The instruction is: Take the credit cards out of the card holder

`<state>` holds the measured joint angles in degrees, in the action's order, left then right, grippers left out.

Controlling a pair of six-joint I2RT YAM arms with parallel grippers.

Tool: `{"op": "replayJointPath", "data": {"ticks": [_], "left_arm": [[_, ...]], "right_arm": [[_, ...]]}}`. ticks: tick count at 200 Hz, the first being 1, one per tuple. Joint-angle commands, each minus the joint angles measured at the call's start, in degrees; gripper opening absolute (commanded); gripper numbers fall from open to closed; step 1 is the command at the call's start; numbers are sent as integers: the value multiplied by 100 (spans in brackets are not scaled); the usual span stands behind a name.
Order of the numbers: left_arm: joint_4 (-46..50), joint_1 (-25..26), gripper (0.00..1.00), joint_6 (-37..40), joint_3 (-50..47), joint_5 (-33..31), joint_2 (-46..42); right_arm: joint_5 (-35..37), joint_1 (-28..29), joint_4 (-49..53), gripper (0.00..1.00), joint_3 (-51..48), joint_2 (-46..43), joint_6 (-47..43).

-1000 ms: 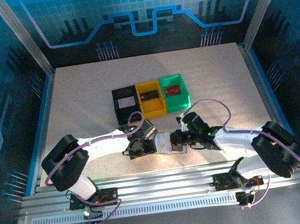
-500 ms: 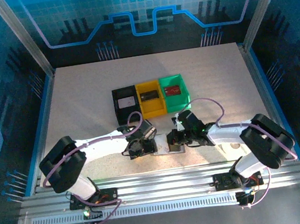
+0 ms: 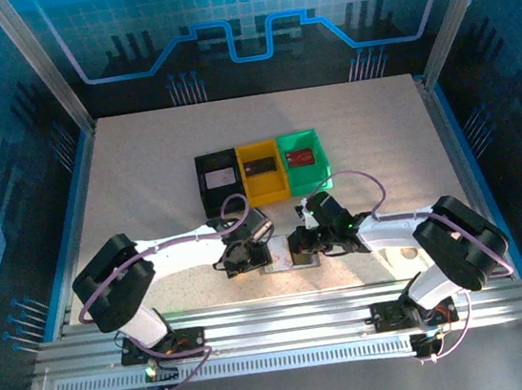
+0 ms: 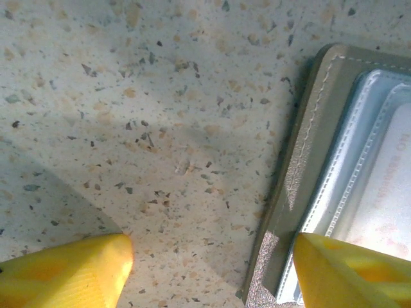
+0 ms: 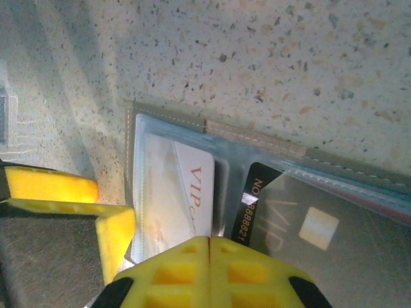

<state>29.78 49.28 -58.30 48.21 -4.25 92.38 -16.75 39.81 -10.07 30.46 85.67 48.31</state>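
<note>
The grey card holder (image 3: 281,253) lies open on the table between my two grippers. Its clear pockets hold a white VIP card (image 5: 192,186) and a black VIP card (image 5: 292,224), two credit cards. My right gripper (image 5: 209,247) is shut, its tips pressed together over the holder's middle fold, with nothing seen between them. My left gripper (image 4: 212,269) is open and straddles the holder's (image 4: 302,167) left edge. One yellow finger (image 4: 70,273) is over bare table, the other (image 4: 350,273) over the silvery inside.
Behind the holder stand a black bin (image 3: 218,183) with a pale card, a yellow bin (image 3: 263,171) with a dark card and a green bin (image 3: 302,159) with a red card. The aluminium rail (image 3: 276,308) runs along the near edge.
My right arm has swung left, bringing its shut gripper further over the holder. The left gripper has stayed in place, still open.
</note>
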Motion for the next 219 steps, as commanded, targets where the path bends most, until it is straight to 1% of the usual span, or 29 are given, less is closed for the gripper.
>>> {"op": "replayJointPath", "data": {"ticks": [1,70,129,219], "left_arm": [[-543,82,69,-200,-324,733,635],[-890,38,68,-292,-486,925,882],[-923,29,68,-307,-521,945,901],[-876,-5,68,-287,-545,913,600]], "right_arm": [[54,37,198,0,54,-147,-169],[14,-37,291,0,-63,-411,-283],[23,-180,433,0,-176,-724,-375],[50,-314,862,0,-270,-1378,-621]]}}
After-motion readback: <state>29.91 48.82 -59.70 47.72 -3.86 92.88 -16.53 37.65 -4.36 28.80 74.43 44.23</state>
